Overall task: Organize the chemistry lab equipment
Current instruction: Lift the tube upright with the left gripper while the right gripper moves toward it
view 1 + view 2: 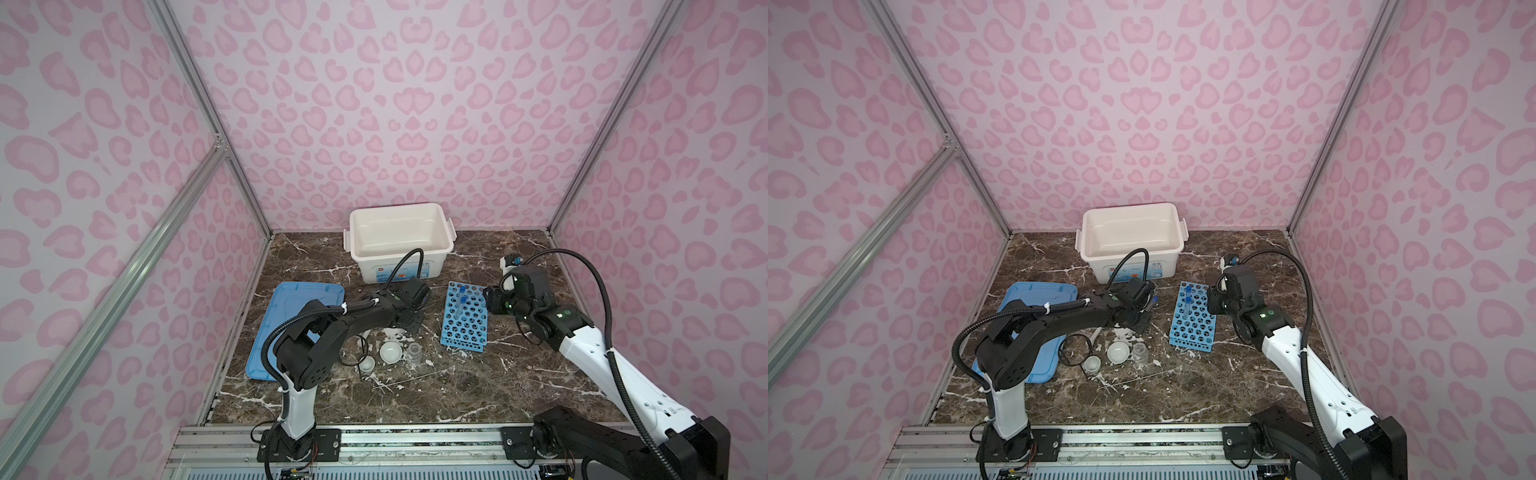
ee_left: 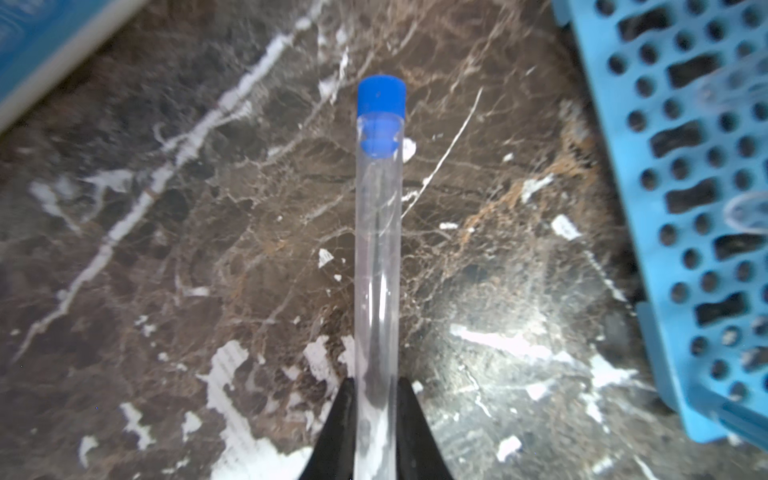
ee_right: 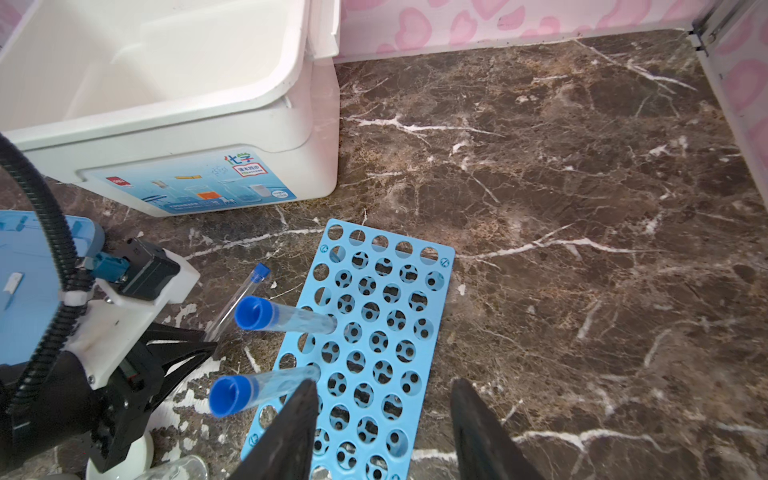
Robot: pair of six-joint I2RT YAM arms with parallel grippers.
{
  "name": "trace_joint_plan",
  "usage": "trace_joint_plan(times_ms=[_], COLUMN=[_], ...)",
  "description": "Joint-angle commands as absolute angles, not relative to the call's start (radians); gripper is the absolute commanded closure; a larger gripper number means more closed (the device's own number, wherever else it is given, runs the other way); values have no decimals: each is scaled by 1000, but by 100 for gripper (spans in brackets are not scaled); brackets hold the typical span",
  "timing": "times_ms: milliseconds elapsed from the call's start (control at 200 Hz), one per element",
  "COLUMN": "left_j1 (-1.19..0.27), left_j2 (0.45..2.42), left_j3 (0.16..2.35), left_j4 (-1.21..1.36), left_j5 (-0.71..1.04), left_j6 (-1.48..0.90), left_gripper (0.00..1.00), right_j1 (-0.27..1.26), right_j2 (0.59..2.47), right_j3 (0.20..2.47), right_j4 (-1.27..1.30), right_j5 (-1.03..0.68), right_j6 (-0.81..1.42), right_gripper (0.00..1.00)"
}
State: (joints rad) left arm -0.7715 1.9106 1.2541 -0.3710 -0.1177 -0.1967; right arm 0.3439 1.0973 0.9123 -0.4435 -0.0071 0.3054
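Left gripper (image 2: 376, 386): fingers narrow, pressed to both sides of a thin clear tube (image 2: 378, 249) near its closed end. The blue-capped end points away from the fingers. Can't tell if the tube touches the worktop (image 2: 166, 249).

The right wrist view shows this tube (image 3: 249, 286) tilted, just beside the long edge of the blue perforated rack (image 3: 415, 291) and between the rack and the white storage box (image 3: 208, 137).

Right gripper (image 3: 384, 386): fingers wide, nothing between them, hovering over the rack.

The rack (image 1: 465, 328) lies flat, right of the worktop's centre. Two wider clear blue-capped tubes (image 3: 291, 320) (image 3: 270, 384) stand in holes along its box-side rows.

The storage box (image 1: 395, 266) is open, at the middle of the worktop's back edge. A flat blue lid (image 1: 291, 307) lies along the left edge.

Front of centre, close together:
- white shallow dish (image 1: 391, 352)
- white cup (image 1: 367, 365)
- clear small beaker (image 1: 414, 352)
- black wire ring stand (image 1: 1076, 351)
- white pestle (image 1: 1096, 332), partly under the left arm
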Motion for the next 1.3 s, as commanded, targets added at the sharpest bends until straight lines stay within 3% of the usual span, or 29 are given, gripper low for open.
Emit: trace_joint_plan(times_ms=[0, 435, 780, 1295], left_j1=[-771, -801, -883, -910], left_j2=[1871, 1681, 1630, 1570], left_j3=[1269, 1208, 1182, 1143], left_j4=[-364, -240, -151, -49], left_j5=[-137, -115, -184, -120], left_j6=[-176, -66, 48, 132], left_gripper=[83, 86, 88, 88], right_j1=[322, 150, 115, 103], right_j2=[1088, 1061, 1148, 1263], right_j3=[911, 842, 867, 913], right_j4=[-382, -178, -125, -88], right_j5=[-91, -523, -684, -884], right_j6=[313, 454, 491, 518], right_gripper=[45, 46, 45, 50])
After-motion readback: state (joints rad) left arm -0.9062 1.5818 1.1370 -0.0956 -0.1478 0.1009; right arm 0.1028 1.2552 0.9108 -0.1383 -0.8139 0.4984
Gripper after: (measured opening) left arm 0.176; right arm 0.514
